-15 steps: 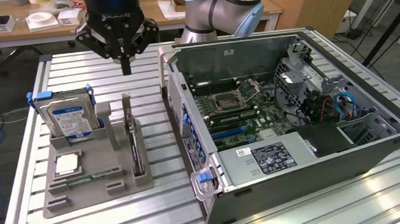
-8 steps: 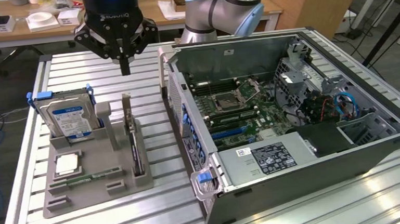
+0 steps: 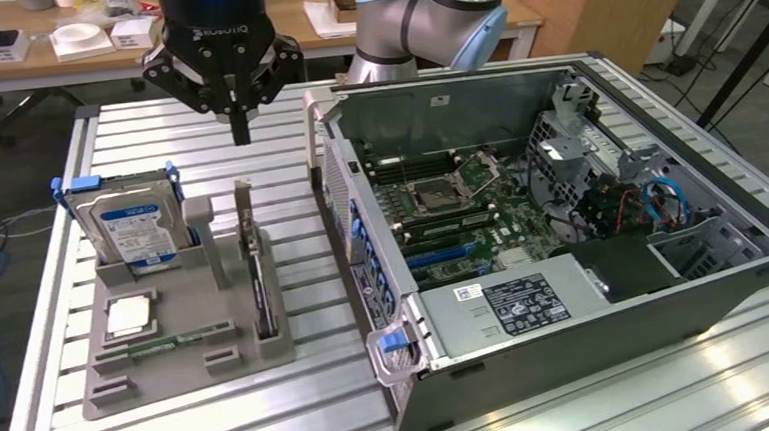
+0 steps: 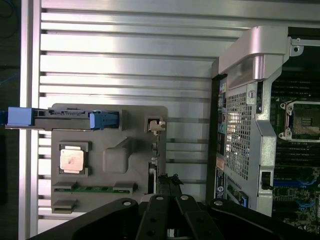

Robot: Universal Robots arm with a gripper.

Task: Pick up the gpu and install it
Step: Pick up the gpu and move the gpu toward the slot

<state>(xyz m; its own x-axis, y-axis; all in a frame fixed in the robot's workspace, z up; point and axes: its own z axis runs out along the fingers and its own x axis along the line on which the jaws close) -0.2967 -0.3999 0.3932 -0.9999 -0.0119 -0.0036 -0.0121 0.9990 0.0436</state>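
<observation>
Closed black fingers of the gripper hang empty, pinched to a point, in the exterior view's upper left. Below them and apart, left of centre, the gpu stands on edge in a slot of the grey holder, beside the open computer case. It is probably light and stiff but fragile, so it looks best pinched across its thin upper edge, clear of components.
</observation>
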